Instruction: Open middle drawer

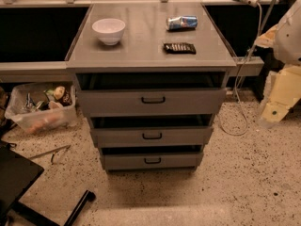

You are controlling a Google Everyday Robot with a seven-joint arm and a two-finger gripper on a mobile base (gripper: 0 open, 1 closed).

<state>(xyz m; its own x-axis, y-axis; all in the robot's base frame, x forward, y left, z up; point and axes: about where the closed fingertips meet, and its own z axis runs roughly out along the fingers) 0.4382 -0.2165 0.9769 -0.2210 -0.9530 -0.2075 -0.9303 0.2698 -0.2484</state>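
The jaws, on the pale arm [282, 93] at the view's right edge: whether apart or together cannot be told. Well left of them, slightly lower, the wide grey middle drawer [152, 136] sits partly out.

Plenty of room over speckled floor [155, 192] before wide grey middle drawer [117, 138], straight to small black loop handle [152, 136]; pale gripper [272, 112] well off right, white cable [240, 98] between.

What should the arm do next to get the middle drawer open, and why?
Probably bring the pincer across to the middle drawer and its black loop handle. The pincer hangs at the right edge of the view, well clear of the cabinet, and nothing touches that handle yet.
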